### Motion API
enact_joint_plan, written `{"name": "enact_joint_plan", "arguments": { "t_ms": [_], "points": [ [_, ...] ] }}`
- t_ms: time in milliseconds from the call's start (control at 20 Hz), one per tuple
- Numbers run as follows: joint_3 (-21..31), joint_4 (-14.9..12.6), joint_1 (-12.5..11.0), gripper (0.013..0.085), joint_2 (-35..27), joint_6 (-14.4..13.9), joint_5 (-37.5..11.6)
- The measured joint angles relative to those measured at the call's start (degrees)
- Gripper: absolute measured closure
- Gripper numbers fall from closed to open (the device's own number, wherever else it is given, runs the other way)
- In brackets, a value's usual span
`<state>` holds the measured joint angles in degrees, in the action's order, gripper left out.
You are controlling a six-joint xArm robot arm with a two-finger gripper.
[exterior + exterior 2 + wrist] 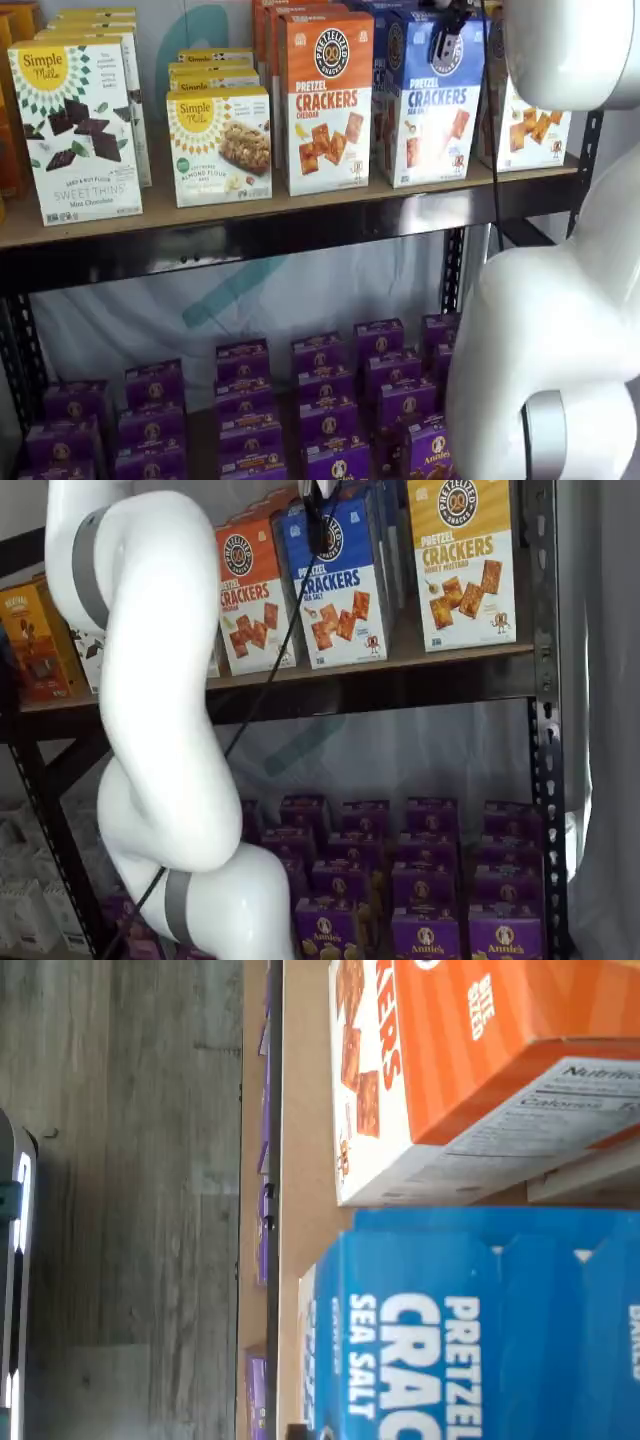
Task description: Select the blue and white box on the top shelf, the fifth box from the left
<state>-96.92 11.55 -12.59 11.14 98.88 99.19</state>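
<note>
The blue and white box (pixel 430 100) stands upright on the top shelf (pixel 150 215), between an orange-topped box (pixel 325 100) and a yellow-topped box (pixel 530 125). It also shows in a shelf view (pixel 335 580) and fills much of the wrist view (pixel 480 1330), seen from above. My gripper (pixel 446 35) hangs from the view's top edge in front of the box's blue upper part, with a cable beside it. Its black fingers also show in a shelf view (pixel 318 515). No gap or grip shows plainly.
Simple Mills boxes (pixel 75 125) stand further left on the shelf. Purple boxes (pixel 330 400) fill the lower level. My white arm (pixel 160 730) stands between the cameras and the shelves. A black upright (pixel 545 680) bounds the shelf's right end. Grey floor (pixel 120 1200) lies below.
</note>
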Motion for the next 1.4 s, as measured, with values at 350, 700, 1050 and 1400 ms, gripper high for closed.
{"name": "enact_joint_plan", "arguments": {
  "t_ms": [350, 700, 1050, 1400],
  "points": [
    [0.16, -0.07, -0.04, 0.033, 0.18, 0.05, 0.27],
    [0.46, 0.16, -0.26, 0.041, 0.52, 0.19, 0.36],
    [0.34, 0.64, -0.47, 0.041, 0.71, 0.17, 0.79],
    [0.48, 1.12, -0.71, 0.045, 1.28, 0.15, 1.35]
  ]
}}
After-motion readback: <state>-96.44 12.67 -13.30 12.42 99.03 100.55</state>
